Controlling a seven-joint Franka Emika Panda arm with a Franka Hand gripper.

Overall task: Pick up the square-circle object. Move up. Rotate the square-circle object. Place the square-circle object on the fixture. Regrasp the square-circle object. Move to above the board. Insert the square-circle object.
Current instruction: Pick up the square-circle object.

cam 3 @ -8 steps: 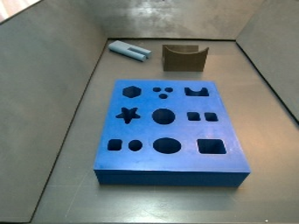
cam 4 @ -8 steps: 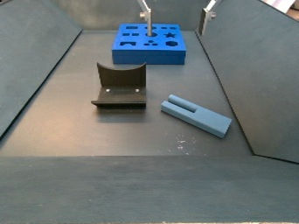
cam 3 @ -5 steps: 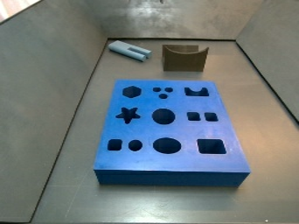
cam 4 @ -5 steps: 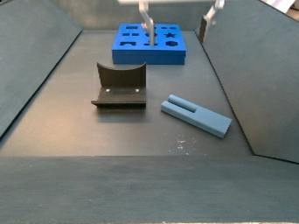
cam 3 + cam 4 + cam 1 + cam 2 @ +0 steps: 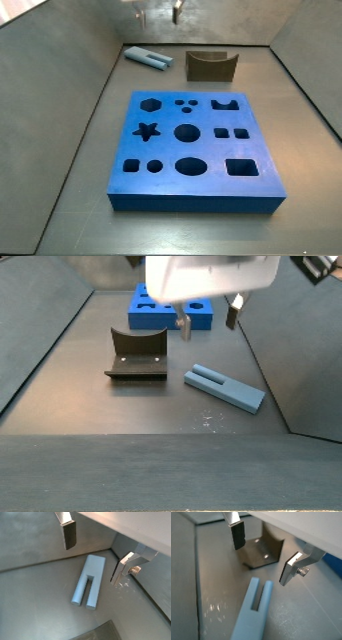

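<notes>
wrist views: gripper [image 5: 93,554] fingers [image 5: 69,534] spread wide, holding nothing, hanging above the square-circle object [image 5: 89,580], which lies flat on the grey floor. the fixture [image 5: 262,551] sits just beyond the peg's far end.

side views: gripper [image 5: 207,316] over the peg [image 5: 225,387], fingers clear of it; fixture [image 5: 136,354] beside it, board [image 5: 168,304] well behind. peg [image 5: 148,58], fixture [image 5: 211,66], board [image 5: 194,148] lie apart.

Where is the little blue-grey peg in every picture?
Wrist view: the peg lies on the floor between the open gripper fingers.
Wrist view: the peg is below the gripper, in front of the fixture.
Side view: the peg is at the back, left of the fixture.
Side view: the peg is right of the fixture.
Shared landmark: the fixture.
</notes>
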